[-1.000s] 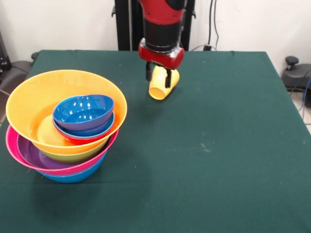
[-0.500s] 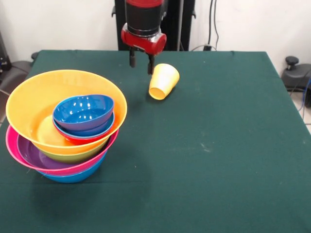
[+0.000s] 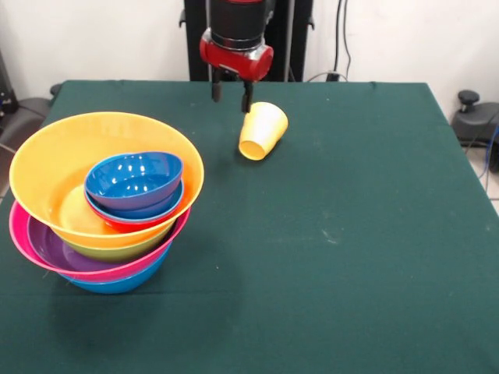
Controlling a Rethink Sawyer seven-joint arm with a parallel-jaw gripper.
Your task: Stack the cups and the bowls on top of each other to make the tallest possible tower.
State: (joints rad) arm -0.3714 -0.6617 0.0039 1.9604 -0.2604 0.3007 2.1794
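Observation:
The yellow-orange cup lies on its side on the green table, mouth facing the front left. My gripper hangs open and empty just above and to the left of the cup, apart from it. The tower stands at the table's left: a large orange bowl holds a small dark blue bowl nested over a small red bowl. Below it sit green, purple, pink and blue bowls. The red cup is out of view.
The robot's black pedestal stands behind the table's far edge. A black object sits off the table at the right, and cables hang on the wall behind.
The gripper, which had its open fingers over the yellow cup, has moved up and to the left. The cup has stayed where it lay.

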